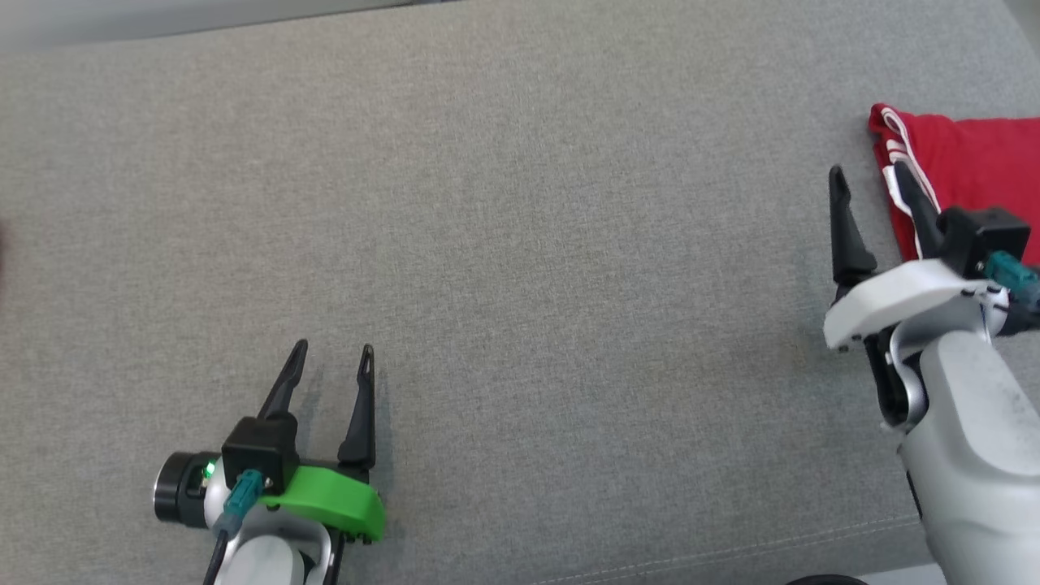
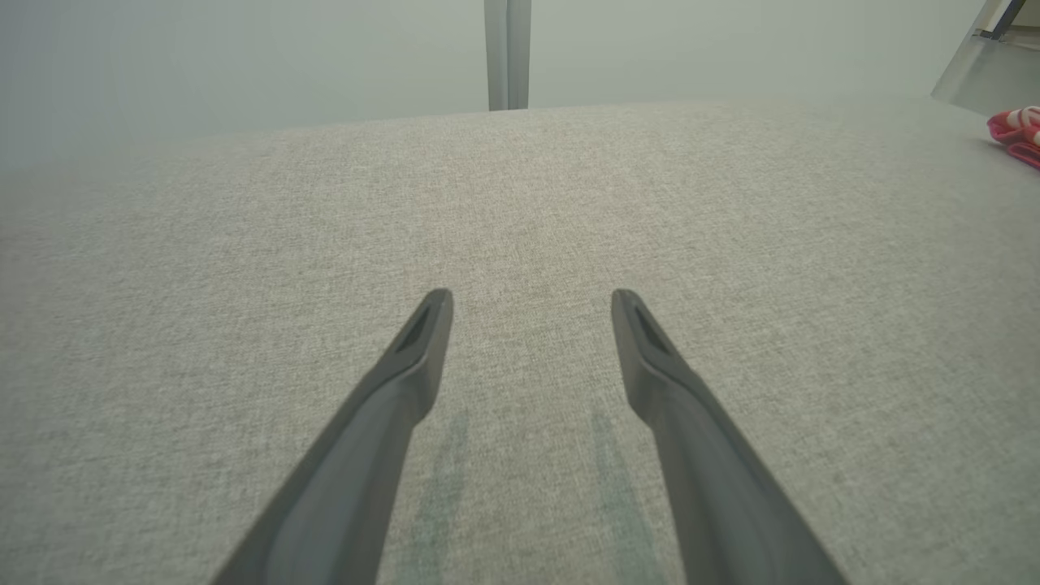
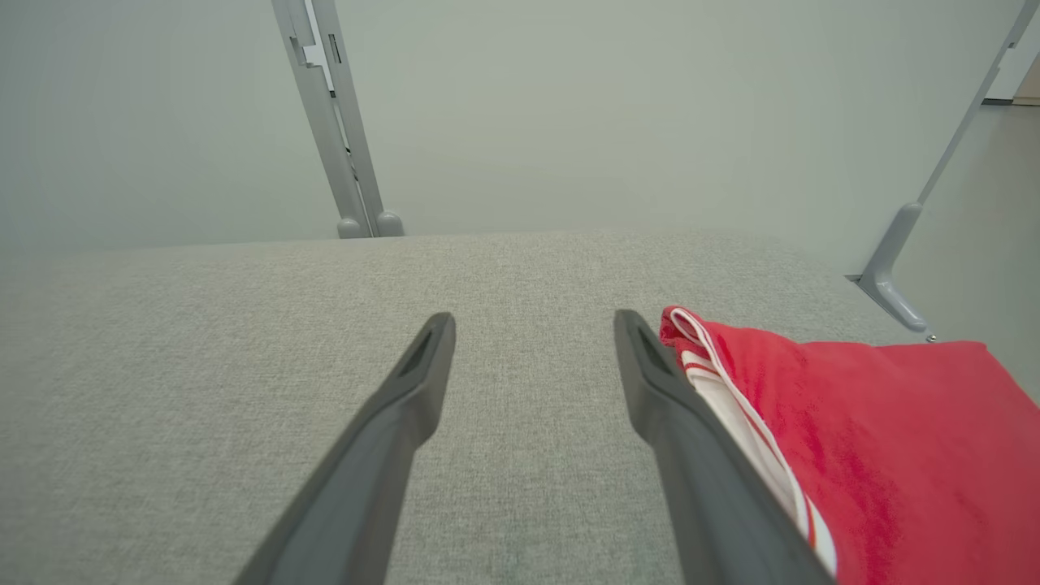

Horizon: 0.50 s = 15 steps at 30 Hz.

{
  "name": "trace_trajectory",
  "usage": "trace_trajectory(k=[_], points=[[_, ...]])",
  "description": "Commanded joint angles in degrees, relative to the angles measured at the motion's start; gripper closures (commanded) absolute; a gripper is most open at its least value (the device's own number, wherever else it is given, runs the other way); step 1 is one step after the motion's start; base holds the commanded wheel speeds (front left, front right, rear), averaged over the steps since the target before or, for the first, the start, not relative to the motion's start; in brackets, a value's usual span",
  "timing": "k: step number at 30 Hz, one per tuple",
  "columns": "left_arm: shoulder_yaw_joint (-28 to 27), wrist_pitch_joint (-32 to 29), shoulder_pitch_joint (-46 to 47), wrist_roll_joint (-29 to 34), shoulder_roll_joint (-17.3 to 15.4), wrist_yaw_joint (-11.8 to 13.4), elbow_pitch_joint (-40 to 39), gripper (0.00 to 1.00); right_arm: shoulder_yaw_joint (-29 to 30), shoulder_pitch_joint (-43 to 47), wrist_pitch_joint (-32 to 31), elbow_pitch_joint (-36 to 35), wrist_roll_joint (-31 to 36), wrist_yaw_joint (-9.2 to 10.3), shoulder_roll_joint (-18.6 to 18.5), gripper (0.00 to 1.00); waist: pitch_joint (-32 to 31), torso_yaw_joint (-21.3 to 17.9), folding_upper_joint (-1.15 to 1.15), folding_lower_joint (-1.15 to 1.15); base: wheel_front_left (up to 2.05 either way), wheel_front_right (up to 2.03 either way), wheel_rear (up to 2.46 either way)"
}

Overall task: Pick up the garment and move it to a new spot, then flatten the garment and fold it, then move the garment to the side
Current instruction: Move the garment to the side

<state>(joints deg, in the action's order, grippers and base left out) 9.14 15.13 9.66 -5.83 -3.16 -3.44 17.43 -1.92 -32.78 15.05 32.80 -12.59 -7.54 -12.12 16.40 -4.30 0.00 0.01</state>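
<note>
The garment (image 1: 971, 175) is red with white stripes at its edge, folded and lying at the right edge of the grey fabric surface (image 1: 520, 244). My right gripper (image 1: 868, 183) stands open just left of it, its right finger over the garment's striped edge. In the right wrist view the garment (image 3: 853, 439) lies beside and partly behind the right finger, with nothing between the fingers of the right gripper (image 3: 532, 325). My left gripper (image 1: 335, 353) is open at the lower left over bare fabric, empty. The left wrist view shows the left gripper (image 2: 532, 305) open and a bit of the garment (image 2: 1016, 134) far right.
The grey surface's front seam (image 1: 731, 552) runs along the bottom right. Behind the surface stand a pale wall and grey metal posts (image 3: 329, 122), with another angled post (image 3: 910, 236) at the right.
</note>
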Motion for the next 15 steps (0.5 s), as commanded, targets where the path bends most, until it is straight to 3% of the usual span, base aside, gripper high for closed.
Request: trace_trajectory(k=[1,15], points=[[-0.59,-0.01,-1.90,-0.43,0.06,0.39,0.66,0.00,-0.18,2.98,0.14,-0.50,-0.62,0.11,0.39,0.00,-5.66,1.77,0.00,-0.01,0.00,0.00,0.00],[-2.62,-0.01,-8.54,-2.98,0.21,1.15,2.88,0.00,-3.49,17.12,0.14,0.20,0.37,0.10,5.20,0.00,-15.45,2.93,0.00,-0.01,0.00,0.00,0.00]])
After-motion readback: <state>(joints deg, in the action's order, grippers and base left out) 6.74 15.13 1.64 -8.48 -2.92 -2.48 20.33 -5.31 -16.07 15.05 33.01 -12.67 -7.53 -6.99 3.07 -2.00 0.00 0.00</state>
